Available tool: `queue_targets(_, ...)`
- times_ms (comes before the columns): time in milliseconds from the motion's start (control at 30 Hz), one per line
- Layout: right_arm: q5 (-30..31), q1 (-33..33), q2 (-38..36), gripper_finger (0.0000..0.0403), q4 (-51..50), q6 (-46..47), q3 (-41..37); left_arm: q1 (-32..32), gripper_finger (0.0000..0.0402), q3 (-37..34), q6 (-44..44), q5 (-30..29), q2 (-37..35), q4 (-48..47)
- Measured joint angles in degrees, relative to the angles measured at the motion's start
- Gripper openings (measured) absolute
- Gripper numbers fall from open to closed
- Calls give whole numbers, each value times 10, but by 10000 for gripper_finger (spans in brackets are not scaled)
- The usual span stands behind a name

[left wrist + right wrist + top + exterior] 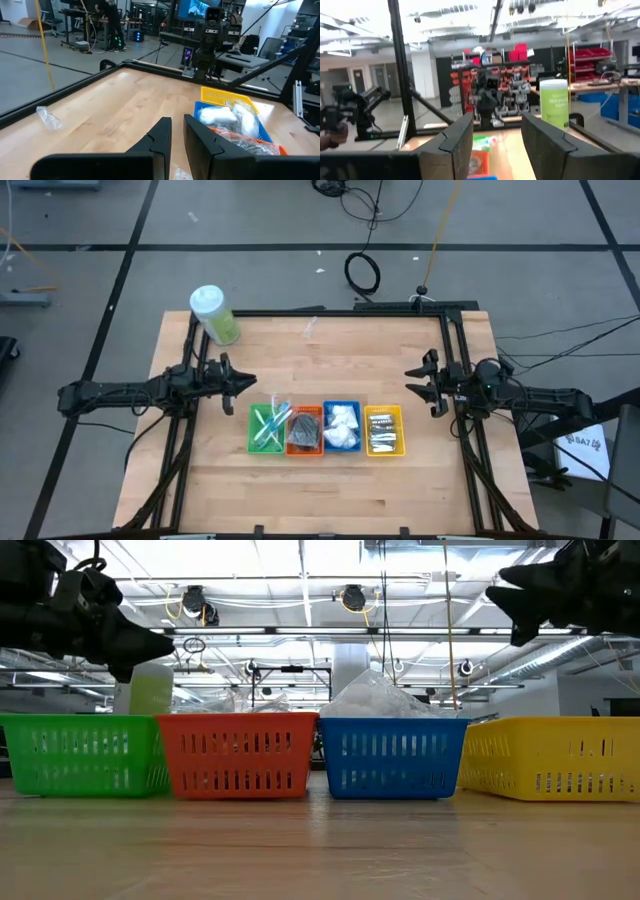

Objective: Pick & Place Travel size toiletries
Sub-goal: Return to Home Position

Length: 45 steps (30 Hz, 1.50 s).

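Along the table's middle, four bins hold the sorted toiletries: sticks (268,426) in the green bin (252,431), the dark pouch (305,430) in the orange, white packets (341,427) in the blue, silver tubes (383,430) in the yellow. The left gripper (244,383) hovers empty, fingers nearly together; the right gripper (420,387) hovers empty, fingers apart. Sorting looks essentially finished; one clear wrapper (310,328) lies loose near the far edge.

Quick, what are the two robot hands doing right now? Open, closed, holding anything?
Left end effector: fingers nearly closed, a narrow gap between them, holding nothing.
Right end effector: open, holding nothing.
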Motion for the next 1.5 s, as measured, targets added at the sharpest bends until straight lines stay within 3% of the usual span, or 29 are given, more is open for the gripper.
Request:
queue_targets(367, 162, 48, -13, 155, -145, -46, -6, 0, 44, 0, 10, -12, 0, -27)
queue_targets(767, 167, 62, -13, 155, -155, -52, -7, 0, 44, 1, 16, 3, 0, -27)
queue_targets(1300, 166, 62, -13, 155, -170, -59, -8, 0, 44, 1, 47, -15, -70, -72)
queue_targets(1500, 166, 62, -13, 155, -172, -6, -8, 0, 44, 1, 41, -17, -70, -73)
